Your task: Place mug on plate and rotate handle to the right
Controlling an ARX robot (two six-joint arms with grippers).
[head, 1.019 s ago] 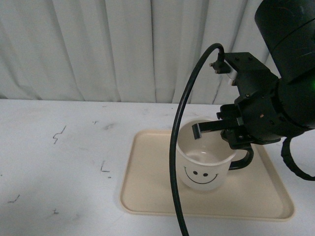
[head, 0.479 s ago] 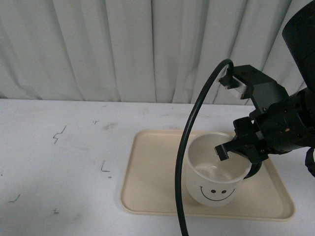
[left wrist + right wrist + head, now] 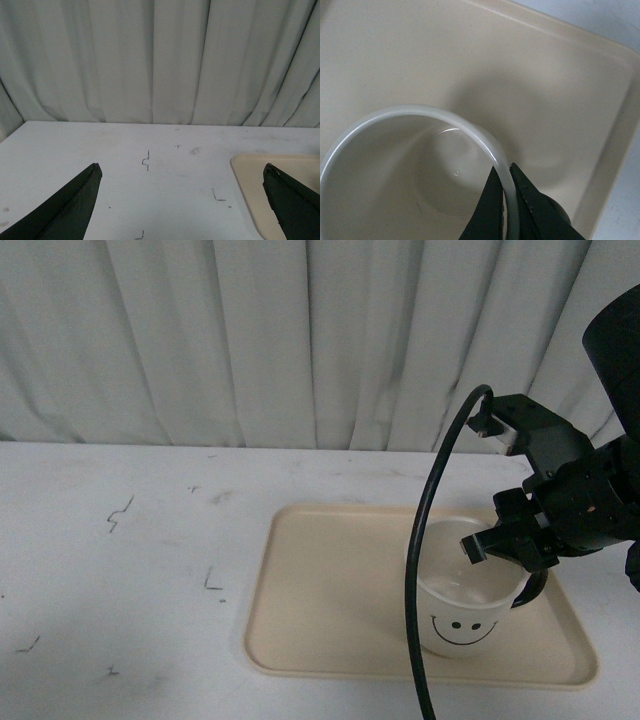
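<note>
Jaws of right gripper (image 3: 503,172) clamped on mug (image 3: 458,625) rim over plate (image 3: 320,580); left gripper (image 3: 181,167) jaws apart.

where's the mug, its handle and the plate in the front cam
the mug (image 3: 462,625), front view, on its cream front wall
the handle (image 3: 537,594), front view, on the black loop's outer curve
the plate (image 3: 330,590), front view, on its bare floor left of the mug

One mug (image 3: 470,608) — one handle (image 3: 535,590). One plate (image 3: 320,590), one table (image 3: 120,570), one cable (image 3: 408,580). Two grippers — left gripper (image 3: 181,166), right gripper (image 3: 502,168).
</note>
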